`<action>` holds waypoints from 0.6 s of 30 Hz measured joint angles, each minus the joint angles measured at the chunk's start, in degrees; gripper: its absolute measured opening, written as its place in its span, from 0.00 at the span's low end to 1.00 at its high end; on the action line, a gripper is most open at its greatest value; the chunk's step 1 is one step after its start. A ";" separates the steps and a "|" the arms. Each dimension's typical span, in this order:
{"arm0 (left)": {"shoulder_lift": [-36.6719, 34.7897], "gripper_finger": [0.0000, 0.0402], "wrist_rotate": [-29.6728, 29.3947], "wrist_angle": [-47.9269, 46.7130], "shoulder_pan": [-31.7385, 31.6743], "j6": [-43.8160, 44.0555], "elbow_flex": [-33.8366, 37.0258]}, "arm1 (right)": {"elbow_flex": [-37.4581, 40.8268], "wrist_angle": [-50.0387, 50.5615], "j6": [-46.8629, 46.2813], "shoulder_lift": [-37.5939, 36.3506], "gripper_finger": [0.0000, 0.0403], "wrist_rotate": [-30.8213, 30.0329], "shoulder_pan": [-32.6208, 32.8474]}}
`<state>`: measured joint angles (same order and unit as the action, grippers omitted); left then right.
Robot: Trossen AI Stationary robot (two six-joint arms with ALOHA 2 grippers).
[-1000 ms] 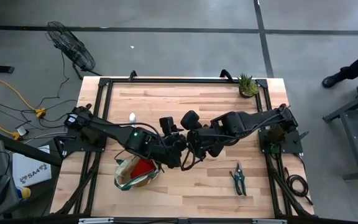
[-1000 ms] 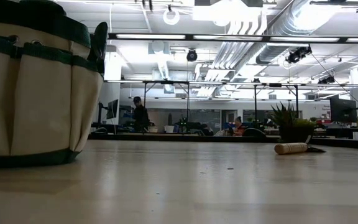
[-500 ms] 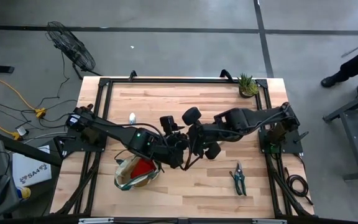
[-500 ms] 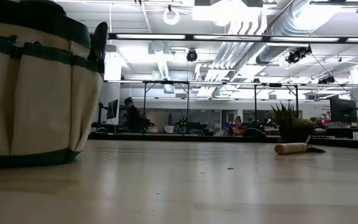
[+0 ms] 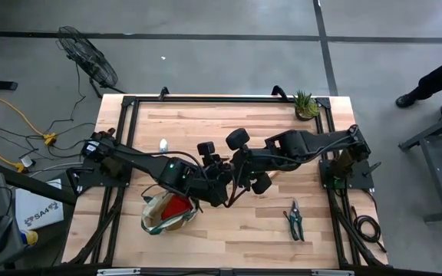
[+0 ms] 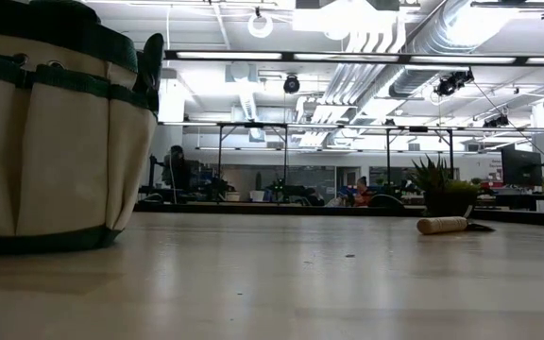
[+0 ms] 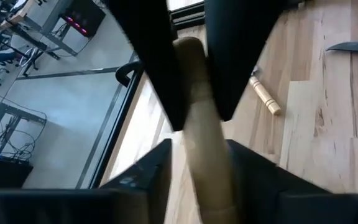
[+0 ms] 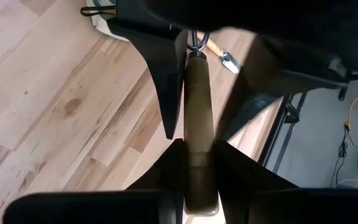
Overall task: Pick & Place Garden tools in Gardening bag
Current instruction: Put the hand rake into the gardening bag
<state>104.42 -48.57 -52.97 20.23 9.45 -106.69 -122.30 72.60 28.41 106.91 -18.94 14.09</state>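
Observation:
Above the table's middle hangs a wooden-handled tool (image 8: pixel 197 106) with a metal neck (image 8: pixel 194 45). My right gripper (image 5: pixel 241 175) is shut on it. My left gripper (image 5: pixel 222 182) is open, and its fingers (image 7: pixel 160 171) stand on either side of the handle's middle, closer to the neck. The beige gardening bag (image 5: pixel 166 211) stands near the front left with a red cloth (image 5: pixel 178 205) inside. Lying flat on the table are a pruner (image 5: pixel 294 218), a silver-bladed trowel (image 5: pixel 163 146) and another wooden-handled tool (image 7: pixel 265 94). My right gripper pinches the wooden handle near its rounded free end (image 8: pixel 199 163) between its two fingers. The fingers slant down from the table's right side and lie along the handle. The tool is lifted clear of the table, its metal neck pointing away toward the left gripper.
A small potted plant (image 5: pixel 305 105) stands at the far right corner. The black frame rails (image 5: pixel 129 123) run along the table's edges. The bag (image 6: pixel 55 132) fills the left of the low view. Bare wood lies along the far side and the near middle.
My right gripper has rolled a little about its own line with the tool, which stays lifted in the same place between the two grippers.

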 joint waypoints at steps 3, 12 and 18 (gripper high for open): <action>0.02 0.20 0.23 0.11 -0.01 0.48 0.00 | -0.01 0.00 -0.71 0.04 0.13 0.04 -0.54; 0.00 0.15 0.46 0.04 -0.11 2.36 -0.02 | -0.02 0.28 -2.38 0.10 0.13 0.80 -1.33; 0.02 0.15 1.81 -1.29 0.00 2.94 -0.13 | 0.00 0.44 -4.25 0.18 0.32 1.35 -1.32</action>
<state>104.44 -46.77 -54.26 20.23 12.40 -106.83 -122.30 73.04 24.15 107.09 -17.58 12.77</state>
